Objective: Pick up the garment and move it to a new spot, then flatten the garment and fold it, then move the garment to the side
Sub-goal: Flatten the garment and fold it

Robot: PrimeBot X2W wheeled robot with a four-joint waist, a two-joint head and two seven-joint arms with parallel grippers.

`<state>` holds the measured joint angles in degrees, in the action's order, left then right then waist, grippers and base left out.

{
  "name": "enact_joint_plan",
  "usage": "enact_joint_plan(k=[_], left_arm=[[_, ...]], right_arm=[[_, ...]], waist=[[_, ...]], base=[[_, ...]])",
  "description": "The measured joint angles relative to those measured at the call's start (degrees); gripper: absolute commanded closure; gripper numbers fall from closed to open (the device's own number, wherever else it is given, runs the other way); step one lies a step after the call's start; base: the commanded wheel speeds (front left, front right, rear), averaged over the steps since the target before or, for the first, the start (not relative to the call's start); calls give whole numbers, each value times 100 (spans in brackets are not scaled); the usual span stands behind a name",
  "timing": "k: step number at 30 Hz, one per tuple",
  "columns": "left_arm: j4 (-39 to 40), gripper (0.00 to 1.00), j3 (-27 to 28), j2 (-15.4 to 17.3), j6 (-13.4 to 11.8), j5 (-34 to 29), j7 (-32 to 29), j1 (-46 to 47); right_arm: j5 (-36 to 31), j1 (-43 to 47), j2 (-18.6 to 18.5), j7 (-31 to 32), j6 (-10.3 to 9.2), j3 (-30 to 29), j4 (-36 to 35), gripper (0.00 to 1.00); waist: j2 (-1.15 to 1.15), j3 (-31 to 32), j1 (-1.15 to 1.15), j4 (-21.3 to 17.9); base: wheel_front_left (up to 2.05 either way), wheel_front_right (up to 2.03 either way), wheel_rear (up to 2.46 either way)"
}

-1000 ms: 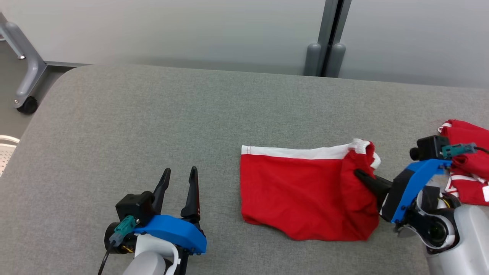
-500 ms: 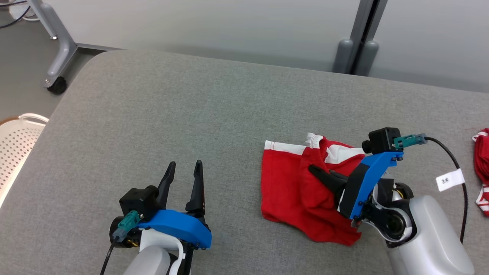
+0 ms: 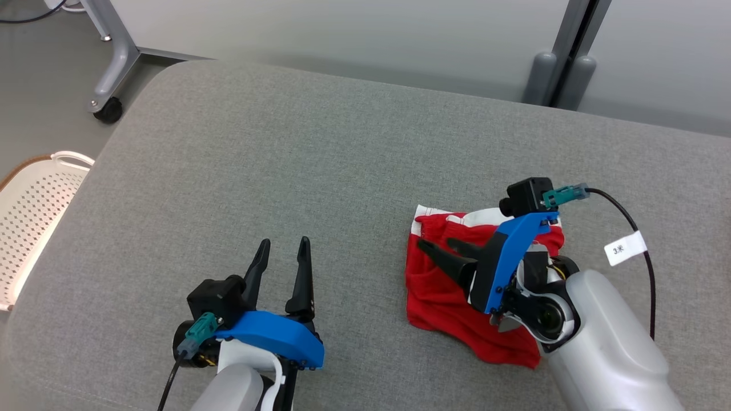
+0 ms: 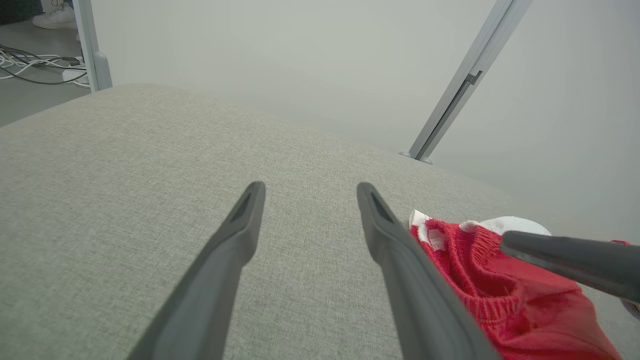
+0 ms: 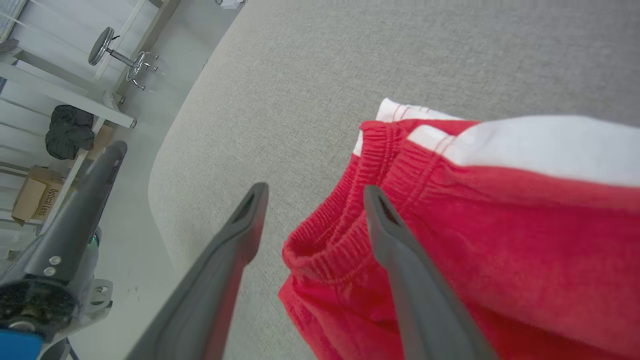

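The garment (image 3: 442,297), red shorts with a white side stripe, lies doubled over on the grey table (image 3: 285,160) at the right. My right gripper (image 3: 437,244) hovers over it, pointing left, open, with the ribbed red waistband lying loose below its fingers. The right wrist view shows the garment (image 5: 500,225) under the open right gripper (image 5: 315,189), and my left gripper's finger (image 5: 75,220) off to the side. My left gripper (image 3: 282,246) rests open and empty at the lower left, apart from the cloth. In the left wrist view the left gripper (image 4: 310,186) frames bare table, with the garment (image 4: 500,300) to its right.
A white perforated basket (image 3: 34,211) stands beside the table's left edge. A grey frame leg with a caster (image 3: 108,108) is on the floor at the far left. Two grey posts (image 3: 562,74) rise behind the table. A white tag (image 3: 625,249) hangs on the right arm's cable.
The right gripper dragged the garment's right edge leftward over the rest, folding it, then opened and let go. The head view has shifted. The left gripper stayed put.
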<state>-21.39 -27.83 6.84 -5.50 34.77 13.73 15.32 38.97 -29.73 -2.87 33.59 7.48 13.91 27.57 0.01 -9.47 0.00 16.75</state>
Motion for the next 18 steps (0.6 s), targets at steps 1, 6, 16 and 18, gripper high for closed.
enact_joint_plan(k=[1, 6, 16, 18], left_arm=[[-12, 0, 0, -4, 1, 0, 4, 1], [-26, 0, -20, -2, 35, -7, 30, 30], [-2, 0, -15, 80, 38, -118, 53, 298], [-23, 0, -10, 93, 22, -126, 52, 352]], right_arm=[[53, -45, 0, -62, 0, 88, 19, 0], [258, -218, 5, -470, 0, 267, 67, 0], [-519, -376, -218, -1995, 1, 134, -73, 0], [-699, -318, -297, -2381, 1, 49, -107, 0]], waist=[[0, 1, 0, -5], [0, 7, 0, -82], [-1, 81, 0, -493], [-1, 120, 0, -598]], base=[[0, 0, 0], [0, 0, 0], [0, 0, 0], [0, 0, 0]])
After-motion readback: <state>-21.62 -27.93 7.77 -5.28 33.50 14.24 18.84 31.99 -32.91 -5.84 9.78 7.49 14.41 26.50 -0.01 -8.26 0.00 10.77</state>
